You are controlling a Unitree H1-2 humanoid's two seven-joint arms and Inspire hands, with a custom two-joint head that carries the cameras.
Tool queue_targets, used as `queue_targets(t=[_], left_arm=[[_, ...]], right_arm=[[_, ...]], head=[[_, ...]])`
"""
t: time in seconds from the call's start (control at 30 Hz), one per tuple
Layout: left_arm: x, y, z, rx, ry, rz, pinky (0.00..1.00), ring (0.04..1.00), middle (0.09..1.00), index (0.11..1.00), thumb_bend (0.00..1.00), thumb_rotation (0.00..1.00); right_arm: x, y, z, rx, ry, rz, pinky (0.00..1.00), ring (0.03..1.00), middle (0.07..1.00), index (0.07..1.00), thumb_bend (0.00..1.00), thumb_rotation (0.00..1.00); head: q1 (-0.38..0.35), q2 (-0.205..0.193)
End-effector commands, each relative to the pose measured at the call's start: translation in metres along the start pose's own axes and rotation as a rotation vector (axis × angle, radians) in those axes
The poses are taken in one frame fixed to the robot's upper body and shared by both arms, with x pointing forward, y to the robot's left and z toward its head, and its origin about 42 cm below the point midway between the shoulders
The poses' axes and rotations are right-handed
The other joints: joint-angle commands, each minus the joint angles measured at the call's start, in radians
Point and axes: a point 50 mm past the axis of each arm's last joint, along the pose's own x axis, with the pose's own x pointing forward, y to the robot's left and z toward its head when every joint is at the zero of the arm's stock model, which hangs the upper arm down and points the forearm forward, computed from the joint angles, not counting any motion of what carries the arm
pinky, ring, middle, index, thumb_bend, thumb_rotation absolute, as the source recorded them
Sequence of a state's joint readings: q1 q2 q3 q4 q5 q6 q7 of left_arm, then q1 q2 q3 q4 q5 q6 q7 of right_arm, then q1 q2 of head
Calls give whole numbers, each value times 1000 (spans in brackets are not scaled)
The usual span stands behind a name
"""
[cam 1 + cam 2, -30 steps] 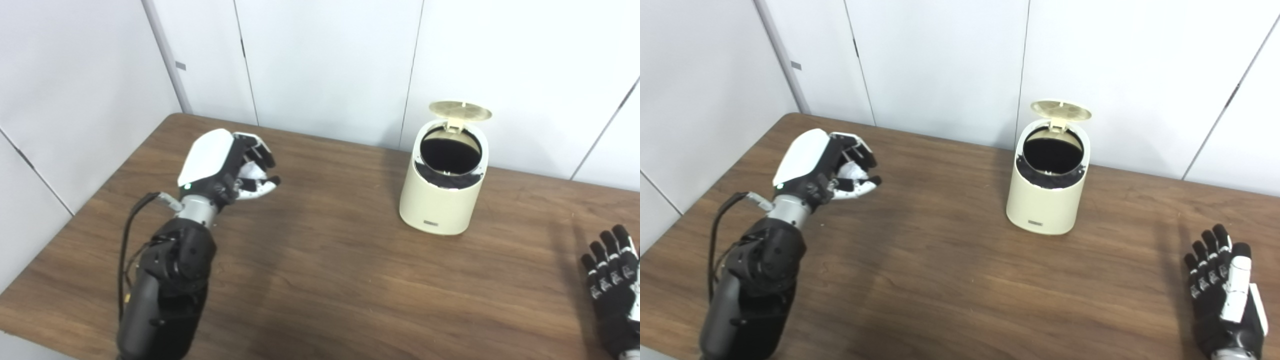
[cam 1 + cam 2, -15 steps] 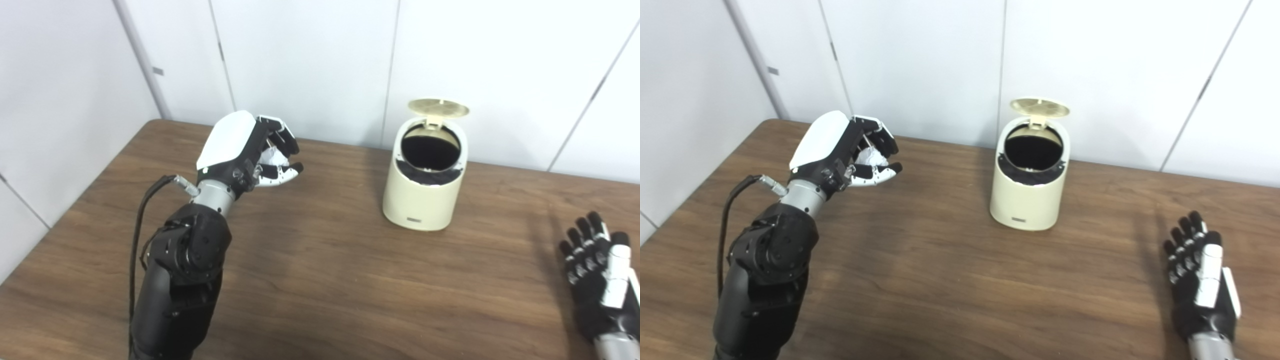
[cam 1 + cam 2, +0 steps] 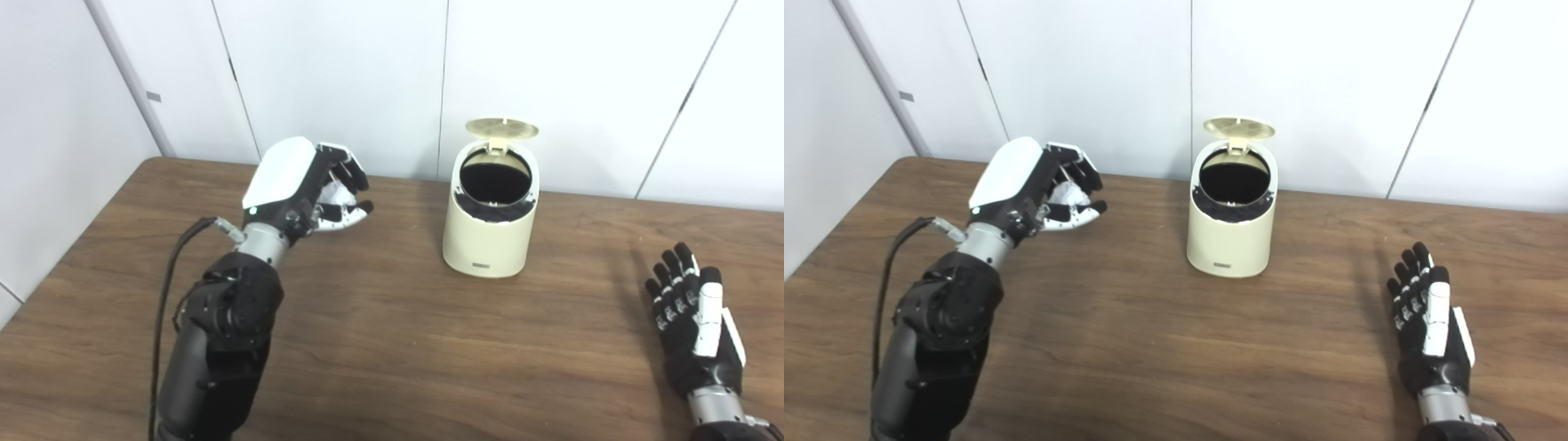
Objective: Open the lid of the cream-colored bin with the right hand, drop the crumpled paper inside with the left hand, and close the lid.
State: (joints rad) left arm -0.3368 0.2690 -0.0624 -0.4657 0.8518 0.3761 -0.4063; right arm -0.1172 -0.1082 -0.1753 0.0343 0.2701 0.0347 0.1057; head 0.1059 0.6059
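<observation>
Since a second ago, left hand [image 3: 306,187] has risen slightly toward the cream-colored bin [image 3: 490,229], fingers curled around the crumpled paper [image 3: 1067,195]; the camera also panned. Lid [image 3: 501,127] stands open, hinged back. Right hand [image 3: 1427,324] waits low over the counter [image 3: 398,343], fingers spread, empty. Paper remains well left of the opening. Risk: releasing short drops it on the counter; a wide swing could knock the light bin.

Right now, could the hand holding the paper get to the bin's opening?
Probably yes: the lid stands open, and only bare table lies between the left hand and the bin.
</observation>
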Motion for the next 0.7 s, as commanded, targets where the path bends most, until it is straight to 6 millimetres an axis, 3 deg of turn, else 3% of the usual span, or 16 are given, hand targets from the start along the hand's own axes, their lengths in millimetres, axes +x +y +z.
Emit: queue_targets(t=[0.0,0.37,0.67], left_arm=[[13,12,14,8,-83,73,375,422,509,488,476,0],[25,-11,17,-38,-122,61,339,412,487,486,475,0],[33,-19,16,-31,-150,69,322,412,505,487,473,0]], right_arm=[[-1,3,-2,8,5,-7,1000,1000,992,987,463,1000],[-2,7,-6,1,16,3,1000,1000,1000,1000,469,1000],[-2,8,-9,-5,26,-4,1000,1000,999,1000,463,1000]], head=[[-6,-2],[-31,-16],[-45,-29]])
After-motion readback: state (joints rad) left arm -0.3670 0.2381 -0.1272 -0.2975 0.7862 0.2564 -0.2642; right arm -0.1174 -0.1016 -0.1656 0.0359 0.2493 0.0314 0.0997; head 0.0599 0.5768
